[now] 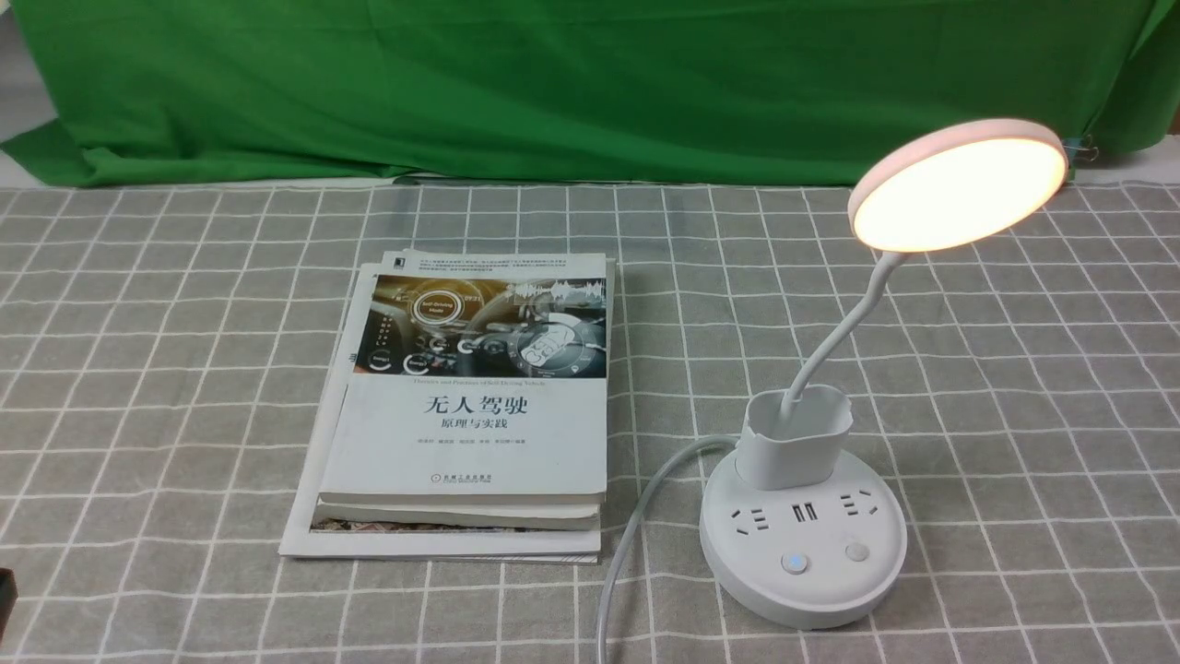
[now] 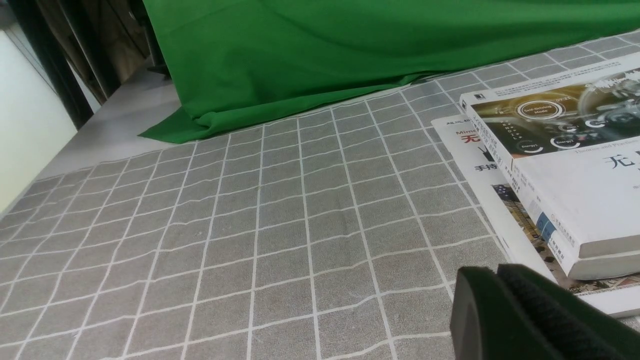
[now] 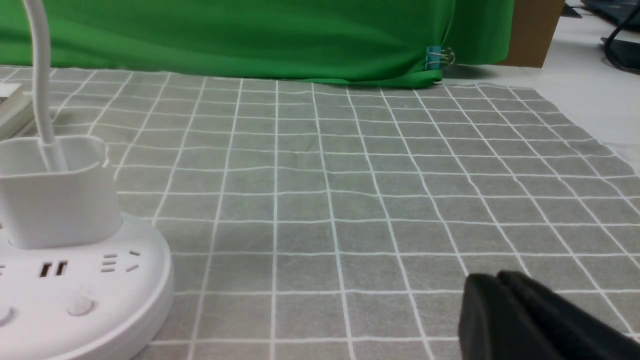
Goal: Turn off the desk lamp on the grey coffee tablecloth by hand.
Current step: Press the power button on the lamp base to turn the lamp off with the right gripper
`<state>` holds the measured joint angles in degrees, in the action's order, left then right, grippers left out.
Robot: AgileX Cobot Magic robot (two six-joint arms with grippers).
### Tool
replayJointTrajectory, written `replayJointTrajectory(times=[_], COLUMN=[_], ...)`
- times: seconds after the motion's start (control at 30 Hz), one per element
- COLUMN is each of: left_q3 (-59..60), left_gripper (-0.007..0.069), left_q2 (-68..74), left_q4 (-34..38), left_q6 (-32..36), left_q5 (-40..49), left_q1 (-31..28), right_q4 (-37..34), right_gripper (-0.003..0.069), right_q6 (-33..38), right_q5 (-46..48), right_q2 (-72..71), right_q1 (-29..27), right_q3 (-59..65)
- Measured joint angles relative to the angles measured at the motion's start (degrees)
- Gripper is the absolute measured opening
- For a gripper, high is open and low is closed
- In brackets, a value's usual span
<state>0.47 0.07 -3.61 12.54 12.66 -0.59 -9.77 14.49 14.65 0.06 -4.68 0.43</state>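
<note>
The white desk lamp (image 1: pixel 802 553) stands on the grey coffee tablecloth (image 1: pixel 184 369) at the front right. Its round disc head (image 1: pixel 959 184) glows warm and is lit. The round base carries sockets and two buttons; the left button (image 1: pixel 791 562) shows a faint blue light. In the right wrist view the lamp base (image 3: pixel 75 295) lies well to one side of my right gripper (image 3: pixel 497 277), which is shut and empty above bare cloth. My left gripper (image 2: pixel 497 272) is shut and empty too, close to the books (image 2: pixel 560 170). Neither gripper shows in the front view.
A stack of books (image 1: pixel 470 406) lies on the cloth left of the lamp. The lamp's white cable (image 1: pixel 636 526) runs off its base toward the front edge. Plain green cloth (image 1: pixel 553 83) hangs along the back, held by a clip (image 3: pixel 434 58).
</note>
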Motion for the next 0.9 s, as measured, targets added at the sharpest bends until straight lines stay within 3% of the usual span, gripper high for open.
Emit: replayJointTrajectory(times=[0.57,0.77,0.9], left_q3=[0.0,0.0,0.0], left_gripper=[0.0019,0.0019,0.0019], left_q2=[0.0,0.0,0.0], left_q4=[0.0,-0.1,-0.1], left_q6=[0.0,0.0,0.0], left_q5=[0.0,0.0,0.0], left_q1=[0.0,0.0,0.0], right_q4=[-0.7,-0.7,-0.8], right_gripper=[0.0045,0.0045,0.0045], right_q6=[-0.1,-4.5,-10.7], right_q5=[-16.8,-33.4,-36.1], right_q2=[0.0,0.0,0.8], right_q1=[0.0,0.0,0.0], right_q3=[0.0,0.0,-0.1])
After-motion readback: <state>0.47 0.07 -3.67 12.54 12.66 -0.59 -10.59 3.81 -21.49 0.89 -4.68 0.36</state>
